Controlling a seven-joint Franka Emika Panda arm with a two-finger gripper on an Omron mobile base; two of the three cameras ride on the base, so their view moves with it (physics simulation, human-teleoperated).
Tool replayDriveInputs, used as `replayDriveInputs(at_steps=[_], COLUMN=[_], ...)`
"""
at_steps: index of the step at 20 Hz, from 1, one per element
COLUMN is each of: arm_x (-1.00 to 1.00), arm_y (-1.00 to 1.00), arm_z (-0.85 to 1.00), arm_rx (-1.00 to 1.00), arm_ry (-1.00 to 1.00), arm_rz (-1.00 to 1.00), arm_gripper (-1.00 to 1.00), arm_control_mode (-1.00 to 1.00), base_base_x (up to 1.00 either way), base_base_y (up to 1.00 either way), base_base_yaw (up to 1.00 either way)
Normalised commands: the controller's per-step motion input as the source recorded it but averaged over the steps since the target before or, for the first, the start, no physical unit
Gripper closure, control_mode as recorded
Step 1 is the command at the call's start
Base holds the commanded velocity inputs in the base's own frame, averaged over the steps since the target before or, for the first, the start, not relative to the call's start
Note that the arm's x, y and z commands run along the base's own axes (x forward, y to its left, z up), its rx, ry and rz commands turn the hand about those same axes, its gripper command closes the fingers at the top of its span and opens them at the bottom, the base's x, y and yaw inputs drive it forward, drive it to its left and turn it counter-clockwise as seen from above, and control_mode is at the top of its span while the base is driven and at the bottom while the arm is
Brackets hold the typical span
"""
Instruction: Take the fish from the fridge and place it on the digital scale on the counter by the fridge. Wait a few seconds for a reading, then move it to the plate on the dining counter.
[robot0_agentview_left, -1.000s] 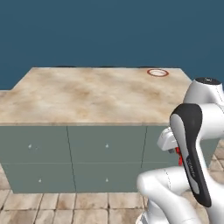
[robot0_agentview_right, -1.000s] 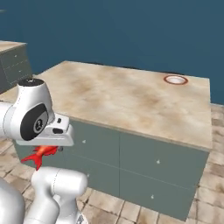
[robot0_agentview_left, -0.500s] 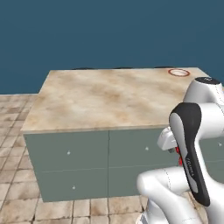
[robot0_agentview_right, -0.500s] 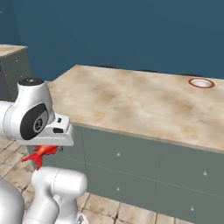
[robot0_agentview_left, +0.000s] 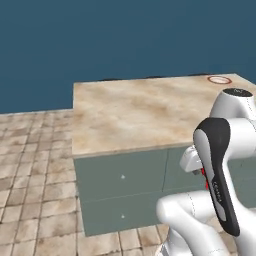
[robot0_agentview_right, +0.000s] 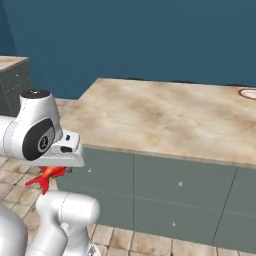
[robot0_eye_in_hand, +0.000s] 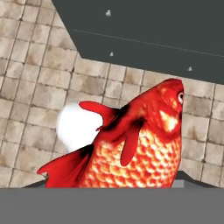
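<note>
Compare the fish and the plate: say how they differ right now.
The fish is orange-red and scaled; the plate is white with a red-brown rim. The fish hangs under the gripper above the tiled floor; the plate lies flat at the dining counter's far corner.

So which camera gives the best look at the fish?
The hand view: the fish is large there, with scales, eye and fins plain. The right base view shows it small and red under the hand; the left base view, a red sliver behind the arm.
</note>
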Motion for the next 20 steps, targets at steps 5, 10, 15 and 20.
replayDriveInputs(at_steps=[5,10,15,20], arm_x=[0.0,0.0,0.0,0.0], arm_y=[0.0,0.0,0.0,0.0], arm_z=[0.0,0.0,0.0,0.0], arm_rx=[0.0,0.0,0.0,0.0], arm_ry=[0.0,0.0,0.0,0.0], arm_rz=[0.0,0.0,0.0,0.0], arm_gripper=[1.0,1.0,1.0,1.0], arm_control_mode=[1.0,1.0,1.0,1.0], base_base_x=[0.36,0.41,0.57,0.6], base_base_y=[1.0,1.0,1.0,1.0], base_base_yaw=[-0.28,-0.4,-0.49,-0.47])
